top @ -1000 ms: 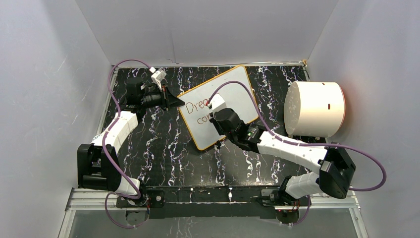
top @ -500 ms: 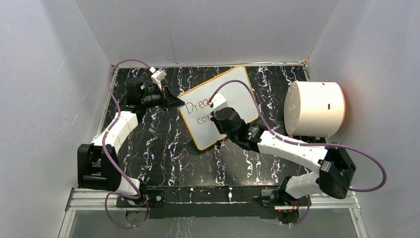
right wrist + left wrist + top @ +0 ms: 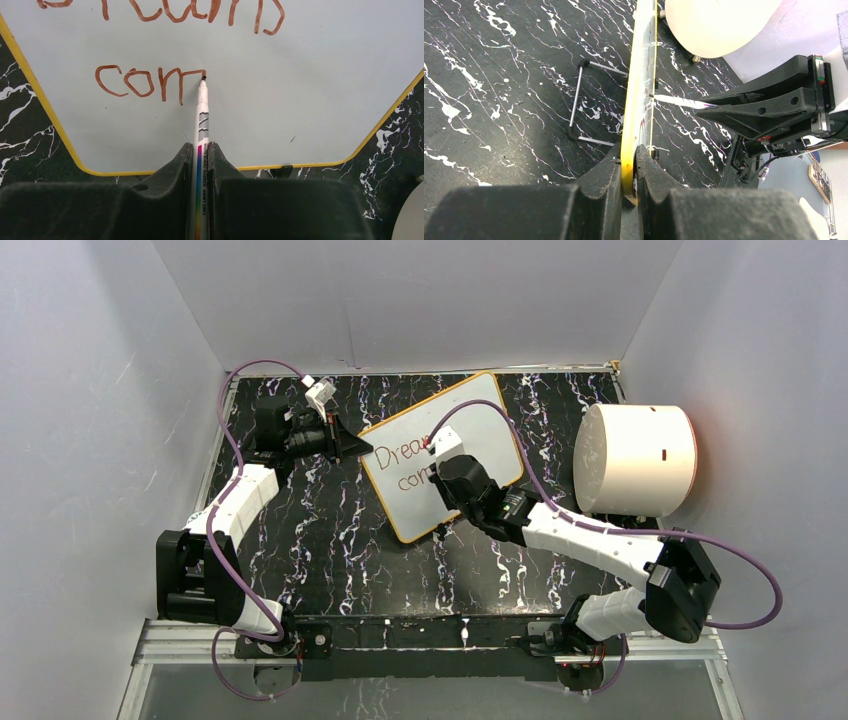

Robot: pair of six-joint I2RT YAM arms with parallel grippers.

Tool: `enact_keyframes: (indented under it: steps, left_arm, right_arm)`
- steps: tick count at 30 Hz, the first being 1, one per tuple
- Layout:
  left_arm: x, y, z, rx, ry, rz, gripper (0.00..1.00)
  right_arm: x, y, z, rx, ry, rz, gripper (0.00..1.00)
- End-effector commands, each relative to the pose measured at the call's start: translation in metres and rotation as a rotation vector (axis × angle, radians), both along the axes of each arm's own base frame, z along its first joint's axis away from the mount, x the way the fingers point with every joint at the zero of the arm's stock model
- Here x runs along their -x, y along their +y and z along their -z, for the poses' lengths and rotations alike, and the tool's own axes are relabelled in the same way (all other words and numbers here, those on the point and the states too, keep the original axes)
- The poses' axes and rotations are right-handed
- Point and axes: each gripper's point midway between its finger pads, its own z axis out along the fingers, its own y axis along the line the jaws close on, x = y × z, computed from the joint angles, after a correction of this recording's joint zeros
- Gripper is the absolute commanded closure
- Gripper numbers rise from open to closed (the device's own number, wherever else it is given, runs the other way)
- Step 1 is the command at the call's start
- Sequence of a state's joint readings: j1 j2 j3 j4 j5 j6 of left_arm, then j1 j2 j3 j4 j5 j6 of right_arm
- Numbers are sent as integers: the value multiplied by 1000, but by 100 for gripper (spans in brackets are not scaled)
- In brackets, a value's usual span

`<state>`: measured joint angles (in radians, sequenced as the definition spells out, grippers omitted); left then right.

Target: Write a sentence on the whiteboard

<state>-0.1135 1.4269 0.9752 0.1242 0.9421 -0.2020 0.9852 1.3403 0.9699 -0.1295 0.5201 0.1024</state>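
The whiteboard point(image 3: 470, 430), white with a yellow rim, stands tilted on the dark marbled table; it also shows in the right wrist view point(image 3: 310, 75) and edge-on in the left wrist view point(image 3: 640, 90). Brown writing reads "Dreams" above "com". My left gripper point(image 3: 350, 445) is shut on the board's left edge point(image 3: 629, 170). My right gripper point(image 3: 440, 478) is shut on a white marker point(image 3: 201, 125) with a rainbow stripe. The marker's tip touches the board at the top right of the unfinished "m".
A big white cylinder point(image 3: 635, 460) stands at the right, close to the board's right edge. A thin metal wire stand point(image 3: 579, 100) lies behind the board. White walls close in the table at the back and sides.
My right gripper has moved slightly right along the board with the marker, extending the second line of writing. The left arm has not moved.
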Motion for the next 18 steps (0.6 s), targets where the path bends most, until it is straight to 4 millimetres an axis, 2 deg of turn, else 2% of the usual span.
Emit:
enact_keyframes:
  steps: [1, 9, 18]
  left_arm:
    - [3, 8, 53, -124, 106, -49, 100]
    - [3, 8, 54, -128, 108, -52, 100]
    - [2, 8, 54, -129, 107, -53, 100]
  right_arm:
    - [6, -7, 2, -11, 34, 6, 100]
    - [14, -9, 13, 9, 77, -15, 100]
    - [16, -13, 12, 15, 78, -10, 100]
